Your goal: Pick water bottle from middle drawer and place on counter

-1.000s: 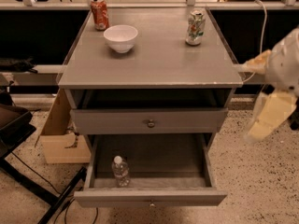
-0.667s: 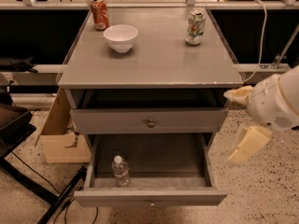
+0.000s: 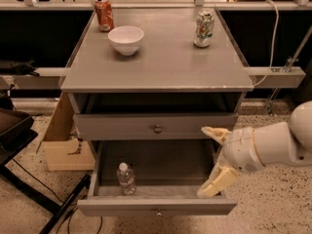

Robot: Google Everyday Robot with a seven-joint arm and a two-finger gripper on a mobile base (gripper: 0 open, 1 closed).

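Note:
The water bottle (image 3: 126,177), clear with a white cap, stands upright at the front left of the open middle drawer (image 3: 165,162), the lowest tier of the cabinet. My gripper (image 3: 213,161) comes in from the right on a white arm and hangs over the drawer's right side, well to the right of the bottle. Its two cream fingers (image 3: 218,180) are spread apart and hold nothing. The grey counter (image 3: 161,60) tops the cabinet above.
On the counter stand a white bowl (image 3: 126,39), a red soda can (image 3: 104,13) at the back left and a white-green can (image 3: 203,28) at the back right. A closed knobbed drawer front (image 3: 157,127) sits above the open drawer. A cardboard box (image 3: 63,140) lies left of the cabinet.
My gripper has moved left and down from beside the counter's right edge to over the right side of the open drawer. The bottle has not moved.

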